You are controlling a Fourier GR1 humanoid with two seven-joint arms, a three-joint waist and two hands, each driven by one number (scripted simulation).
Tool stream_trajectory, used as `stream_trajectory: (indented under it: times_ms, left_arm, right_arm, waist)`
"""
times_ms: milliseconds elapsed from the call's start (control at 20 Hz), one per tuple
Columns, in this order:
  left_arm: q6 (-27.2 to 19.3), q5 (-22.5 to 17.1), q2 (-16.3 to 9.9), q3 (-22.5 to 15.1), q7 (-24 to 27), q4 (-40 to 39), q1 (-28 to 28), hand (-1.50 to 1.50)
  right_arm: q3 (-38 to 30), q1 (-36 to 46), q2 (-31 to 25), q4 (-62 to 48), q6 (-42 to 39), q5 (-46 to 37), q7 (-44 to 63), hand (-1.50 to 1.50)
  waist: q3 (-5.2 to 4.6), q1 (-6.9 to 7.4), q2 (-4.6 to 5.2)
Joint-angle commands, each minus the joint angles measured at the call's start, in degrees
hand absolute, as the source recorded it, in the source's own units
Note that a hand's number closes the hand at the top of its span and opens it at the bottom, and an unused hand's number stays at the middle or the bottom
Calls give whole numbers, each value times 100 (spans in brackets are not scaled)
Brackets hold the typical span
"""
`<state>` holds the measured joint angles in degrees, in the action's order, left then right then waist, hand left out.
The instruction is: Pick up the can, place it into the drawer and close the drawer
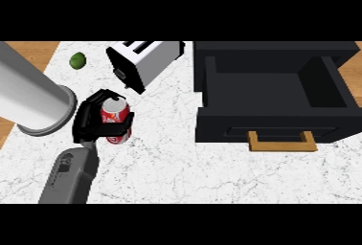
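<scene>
Far left of frame: a large grey cylinder [32, 93] leans in, its rim close beside the working hand; whether it is the other forearm I cannot tell. Left of centre: left hand [90, 119], fingers curled round the red can [117, 119], which stands upright on the white marble counter [184, 172], base apparently touching it. Judged step: the grasp, lift not yet begun. Upper left, a small green fruit [78, 60]; just above the can, a toaster [145, 62] lying close by. Right half: black drawer [272, 83], open, its tan handle [281, 142] facing the lower edge. Next move calls for raising the can and carrying it rightward, past the toaster, over the drawer's near wall.
</scene>
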<state>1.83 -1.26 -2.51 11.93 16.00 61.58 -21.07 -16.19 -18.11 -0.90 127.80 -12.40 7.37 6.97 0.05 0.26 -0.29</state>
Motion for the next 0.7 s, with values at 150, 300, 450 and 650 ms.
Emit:
stream_trajectory:
  times_ms: [150, 300, 450, 650]
  left_arm:
    - [-727, 97, 245, -1112, -808, 1408, 196, 150]
    - [-1100, 47, 248, -1434, -1652, 1823, -343, 150]
    - [-1690, 52, 250, -2119, -2235, 2230, -508, 150]
    - [-1814, 232, 251, -1896, -2779, 1578, -1805, 150]
  right_arm:
    - [-171, 68, -25, -200, -25, 42, -192, -150]
    - [217, 114, 87, -170, 141, -218, -158, -150]
    - [182, -84, 86, 9, 44, -25, -127, -150]
    - [-58, -99, 18, -99, -134, 73, -161, -150]
  waist:
    - [-4, -45, 18]
    - [-4, -48, 19]
    - [-3, -63, 5]
    - [-3, -117, 24]
